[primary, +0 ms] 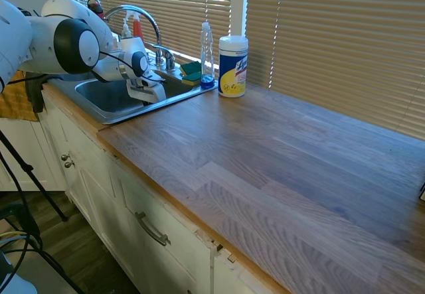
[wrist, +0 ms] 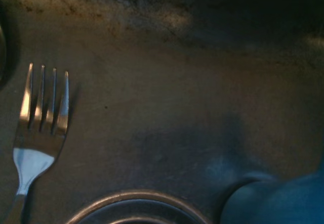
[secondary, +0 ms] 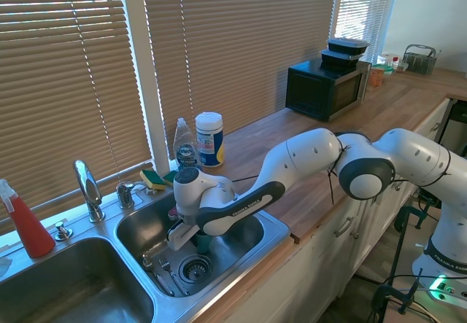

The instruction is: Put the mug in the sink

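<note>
Daylight came through the blinds and lit both exterior views brightly and sharply. The wooden surface showed a pale sheen, and straight lines bent slightly near the edges. The wrist view was dim and soft; only the fork caught a glint, and the blue mug at its corner was blurred.
</note>
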Controlling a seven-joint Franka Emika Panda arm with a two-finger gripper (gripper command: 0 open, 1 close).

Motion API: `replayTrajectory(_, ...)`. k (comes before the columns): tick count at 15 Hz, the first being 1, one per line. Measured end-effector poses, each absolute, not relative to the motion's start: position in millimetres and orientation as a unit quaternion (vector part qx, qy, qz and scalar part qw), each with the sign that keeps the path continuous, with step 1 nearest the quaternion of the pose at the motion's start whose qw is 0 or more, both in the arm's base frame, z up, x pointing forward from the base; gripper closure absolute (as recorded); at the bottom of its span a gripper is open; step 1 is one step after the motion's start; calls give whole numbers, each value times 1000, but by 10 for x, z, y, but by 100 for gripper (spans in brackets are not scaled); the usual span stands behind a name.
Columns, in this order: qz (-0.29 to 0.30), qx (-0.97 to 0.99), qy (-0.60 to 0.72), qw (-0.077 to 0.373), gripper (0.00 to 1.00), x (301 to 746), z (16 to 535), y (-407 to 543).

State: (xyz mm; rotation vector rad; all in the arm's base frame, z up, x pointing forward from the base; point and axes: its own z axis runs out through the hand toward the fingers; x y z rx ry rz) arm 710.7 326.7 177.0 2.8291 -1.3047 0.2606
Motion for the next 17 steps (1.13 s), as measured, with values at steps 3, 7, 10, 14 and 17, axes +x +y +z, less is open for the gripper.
replayTrajectory(3, 86, 904, -419, 3, 0, 7129, 1757, 3238)
replayTrajectory(7, 96, 902, -420, -11, 0, 7146, 1829, 3251)
replayTrajectory(10, 104, 901, -421, -23, 0, 7125, 2017, 3231)
replayTrajectory(14, 114, 898, -424, -39, 0, 6997, 2428, 3126)
replayTrajectory(17, 118, 894, -430, -48, 0, 6823, 2721, 3110)
